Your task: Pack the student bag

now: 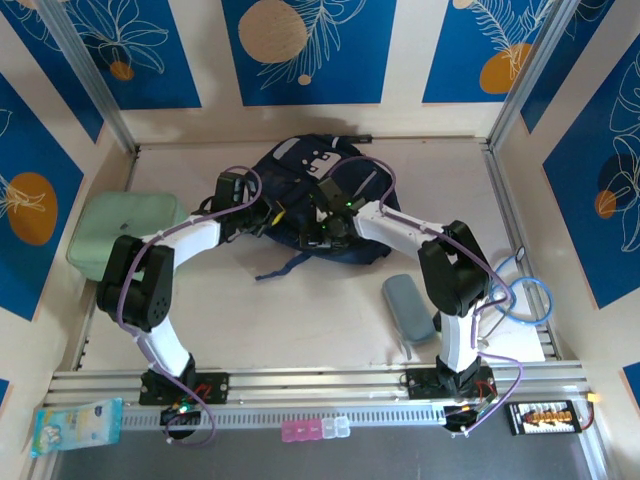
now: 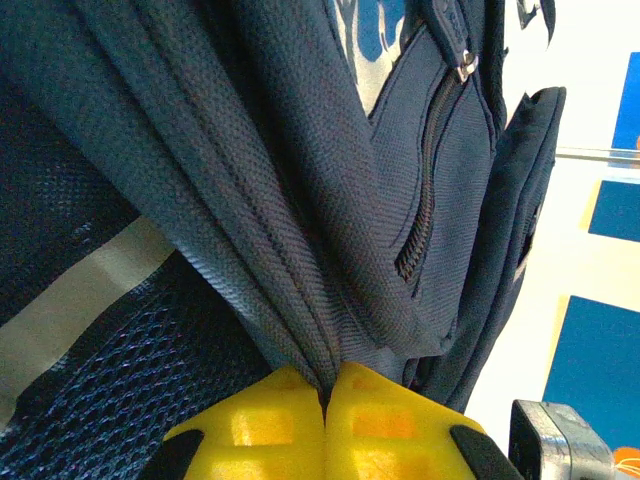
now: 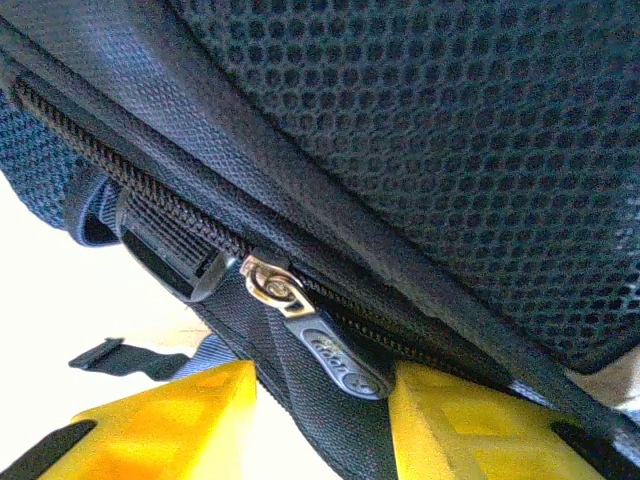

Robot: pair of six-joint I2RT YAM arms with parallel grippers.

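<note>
The student bag (image 1: 292, 160), dark navy with white tag patches, lies at the back middle of the table. My left gripper (image 1: 262, 215) reaches it from the left. In the left wrist view that gripper (image 2: 325, 395) is shut, and a fold of the bag's navy fabric (image 2: 300, 250) is pinched between its yellow fingers. My right gripper (image 1: 322, 226) comes in from the right at the bag's near edge. In the right wrist view it (image 3: 320, 400) stands open on either side of the grey zipper pull (image 3: 335, 358) and a black strap, with a gap on the left side. The zipper track (image 3: 150, 195) runs under black mesh.
A mint-green rounded case (image 1: 125, 235) lies at the left by the left arm. A small grey-blue pouch (image 1: 408, 305) sits near the right arm's base. A blue cable loop (image 1: 528, 295) hangs at the right edge. A packet (image 1: 75, 425) and small pink boxes (image 1: 315, 430) lie below the rail.
</note>
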